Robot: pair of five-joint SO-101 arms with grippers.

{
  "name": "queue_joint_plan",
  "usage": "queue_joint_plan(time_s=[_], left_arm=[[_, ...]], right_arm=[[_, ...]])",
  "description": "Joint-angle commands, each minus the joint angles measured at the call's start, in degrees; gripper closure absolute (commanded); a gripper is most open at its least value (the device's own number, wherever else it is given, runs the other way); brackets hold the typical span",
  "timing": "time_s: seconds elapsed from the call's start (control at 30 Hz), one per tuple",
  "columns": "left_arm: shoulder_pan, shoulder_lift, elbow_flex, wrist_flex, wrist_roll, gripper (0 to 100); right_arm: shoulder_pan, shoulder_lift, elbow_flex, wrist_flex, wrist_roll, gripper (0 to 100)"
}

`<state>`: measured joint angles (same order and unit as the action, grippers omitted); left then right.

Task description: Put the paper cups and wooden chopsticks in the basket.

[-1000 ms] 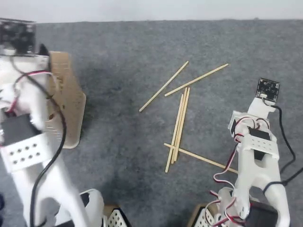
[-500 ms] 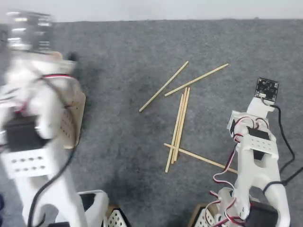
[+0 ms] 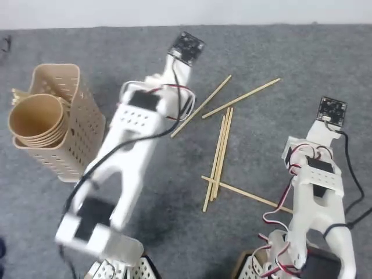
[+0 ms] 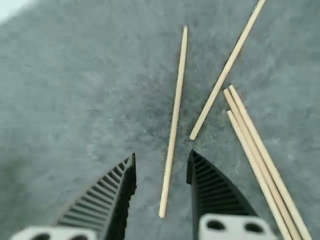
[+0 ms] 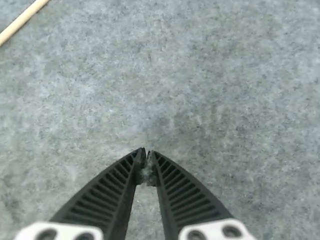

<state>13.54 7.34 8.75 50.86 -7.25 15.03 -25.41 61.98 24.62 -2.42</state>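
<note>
Several wooden chopsticks lie loose on the grey carpet: one slanted stick (image 3: 200, 106), another (image 3: 241, 97) beside it, a close group of three and one lying across them (image 3: 244, 195). My left arm (image 3: 145, 110) stretches over the carpet toward them. Its gripper (image 4: 162, 156) is open and still above the carpet, with the slanted chopstick (image 4: 174, 125) lying below the fingers, not held. At the left, the beige basket (image 3: 87, 128) holds stacked paper cups (image 3: 35, 119) and a few chopsticks. My right gripper (image 5: 145, 151) is shut, empty, just above bare carpet.
The right arm (image 3: 317, 186) stands at the right, beside the end of the crossing chopstick. A chopstick end (image 5: 20, 20) shows at the corner of the right wrist view. Open carpet lies between the basket and the sticks.
My left arm has swung from over the basket to the middle, over the chopsticks, uncovering the basket and cups. The right arm and the chopsticks have not moved.
</note>
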Motion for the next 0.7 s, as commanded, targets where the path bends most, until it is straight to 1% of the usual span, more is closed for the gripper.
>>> queue_joint_plan(time_s=[0.0,0.17,0.37,0.53,0.67], left_arm=[[1.0,9.5,-9.6,-0.6,0.4,83],[1.1,22.8,-23.6,7.4,0.4,84],[1.0,36.1,-41.7,20.4,0.4,84],[1.1,45.5,-55.6,25.8,0.3,84],[3.2,52.5,-65.2,30.1,-1.2,84]], right_arm=[[0.4,-1.8,-0.2,-1.1,-0.5,99.1],[0.4,-1.7,-0.2,-1.1,-0.5,99.1],[-0.8,-1.7,-0.2,-1.1,-0.4,99.1],[-1.0,-1.8,-0.2,-1.1,-0.3,99.1],[-1.1,-1.8,-0.2,-1.1,-0.3,99.1]])
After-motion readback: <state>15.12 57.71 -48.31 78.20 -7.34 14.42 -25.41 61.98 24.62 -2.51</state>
